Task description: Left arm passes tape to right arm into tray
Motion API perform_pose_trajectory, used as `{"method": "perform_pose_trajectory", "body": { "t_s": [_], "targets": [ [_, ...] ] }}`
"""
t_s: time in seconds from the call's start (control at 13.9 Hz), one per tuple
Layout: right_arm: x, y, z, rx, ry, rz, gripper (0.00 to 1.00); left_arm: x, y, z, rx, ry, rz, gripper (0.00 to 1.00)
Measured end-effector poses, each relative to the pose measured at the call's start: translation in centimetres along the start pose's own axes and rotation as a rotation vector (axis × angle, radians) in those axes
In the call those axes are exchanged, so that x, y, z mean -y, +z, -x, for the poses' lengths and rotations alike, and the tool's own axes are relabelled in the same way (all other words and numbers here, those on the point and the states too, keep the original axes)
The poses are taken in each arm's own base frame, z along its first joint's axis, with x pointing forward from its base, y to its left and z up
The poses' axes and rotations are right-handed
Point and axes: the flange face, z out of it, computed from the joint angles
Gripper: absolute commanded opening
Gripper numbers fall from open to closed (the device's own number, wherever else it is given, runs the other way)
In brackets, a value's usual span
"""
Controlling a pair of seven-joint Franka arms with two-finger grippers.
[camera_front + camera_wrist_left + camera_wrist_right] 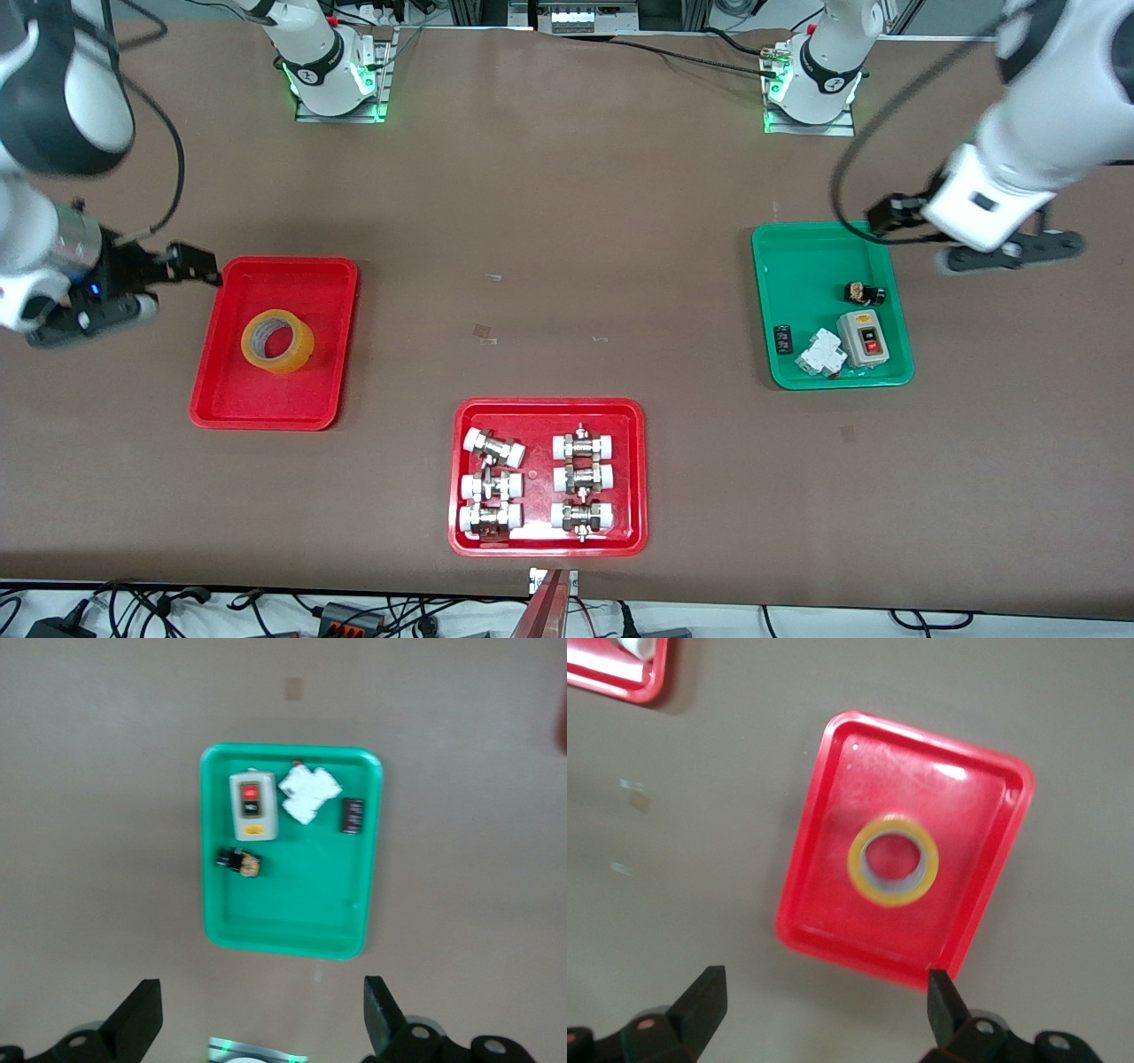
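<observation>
You've got the tape (277,341) lying flat in the red tray (221,403) at the right arm's end. The right gripper (93,321) hangs beside that tray, fingers spread, empty. The left gripper (1014,252) — also spread, empty — hangs just beside the green tray (797,266).
</observation>
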Motion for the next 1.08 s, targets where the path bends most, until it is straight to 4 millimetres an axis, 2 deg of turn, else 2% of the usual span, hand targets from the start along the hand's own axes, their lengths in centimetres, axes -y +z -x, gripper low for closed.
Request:
{"method": "perform_pose_trajectory", "body": {
  "t_s": [0.07, 0.14, 0.29, 0.36, 0.58, 0.94, 1.08],
  "targets": [
    [1.5, -1.8, 1.1, -0.006, 0.048, 0.011, 1.0, 1.3, 0.2, -0.3, 0.005, 0.014, -0.004, 1.0],
    [3.0, -3.4, 2.1, -0.013, 0.084, 0.024, 1.0, 1.7, 0.2, -0.2, 0.011, 0.022, -0.004, 1.0],
    [5.8, -5.5, 4.3, -0.039, 0.121, 0.037, 1.0, 0.9, 0.1, 0.9, 0.026, 0.036, 0.02, 1.0],
    [6.4, -5.6, 5.2, -0.058, 0.128, 0.041, 1.0, 0.7, 0.0, 1.5, 0.025, 0.037, 0.031, 1.0],
    [6.1, -4.9, 7.2, -0.104, 0.139, 0.049, 1.0, 0.9, -0.8, 2.4, -0.004, 0.032, 0.043, 1.0],
    [4.7, -8.1, 5.8, -0.118, 0.164, 0.057, 1.0, 1.2, -2.0, 2.7, -0.037, 0.014, 0.049, 1.0],
    [4.7, -8.4, 5.9, -0.103, 0.186, 0.056, 1.0, 1.1, -2.0, 2.7, -0.036, 0.013, 0.049, 1.0]
  ]
}}
